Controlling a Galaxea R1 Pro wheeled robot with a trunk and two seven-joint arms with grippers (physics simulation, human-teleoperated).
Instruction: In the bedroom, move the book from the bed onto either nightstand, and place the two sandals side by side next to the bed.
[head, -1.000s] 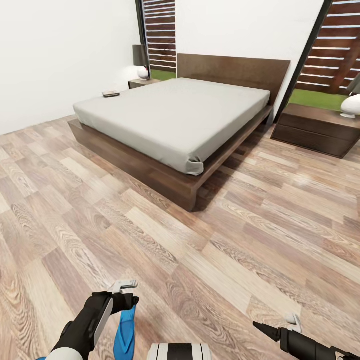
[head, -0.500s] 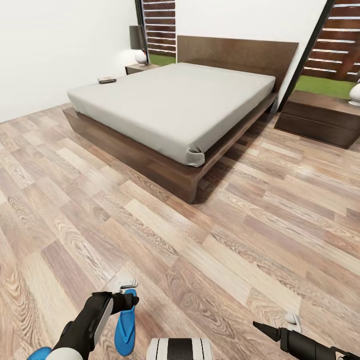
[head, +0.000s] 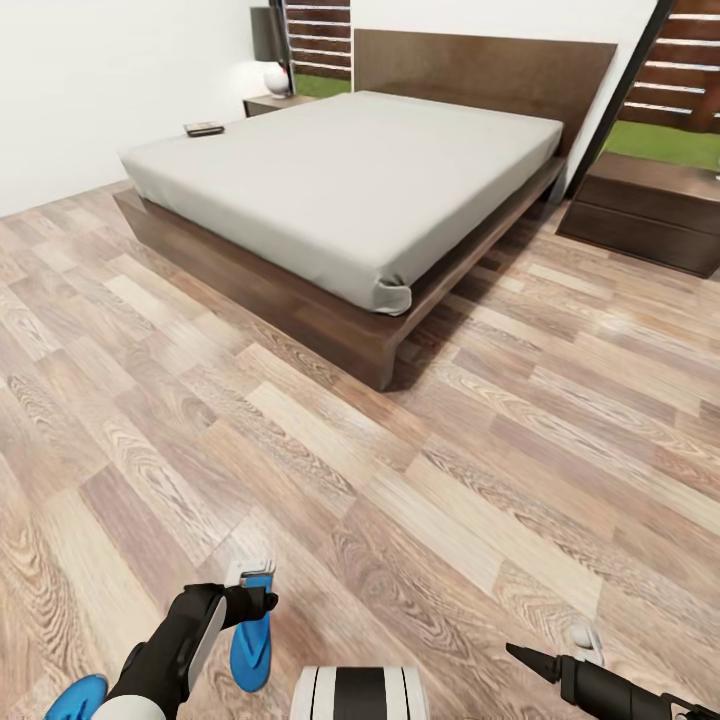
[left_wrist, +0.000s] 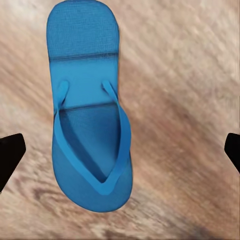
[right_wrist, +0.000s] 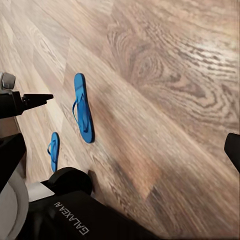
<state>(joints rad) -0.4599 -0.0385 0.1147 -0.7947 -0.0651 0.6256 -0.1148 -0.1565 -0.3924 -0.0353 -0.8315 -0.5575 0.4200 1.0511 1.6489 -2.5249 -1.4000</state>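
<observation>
Lying strap-up under left tool (left_wrist: 120, 150): sandal (left_wrist: 90, 115)

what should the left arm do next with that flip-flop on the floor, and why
Probably lower the left gripper straight down onto the sandal. It hangs open above the sandal, which lies flat on the wood floor, fingers clear on either side and nothing held. The other sandal and the bed wait.

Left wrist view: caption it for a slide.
Open left gripper above a blue sandal lying strap-up on the wood-plank floor.
</observation>
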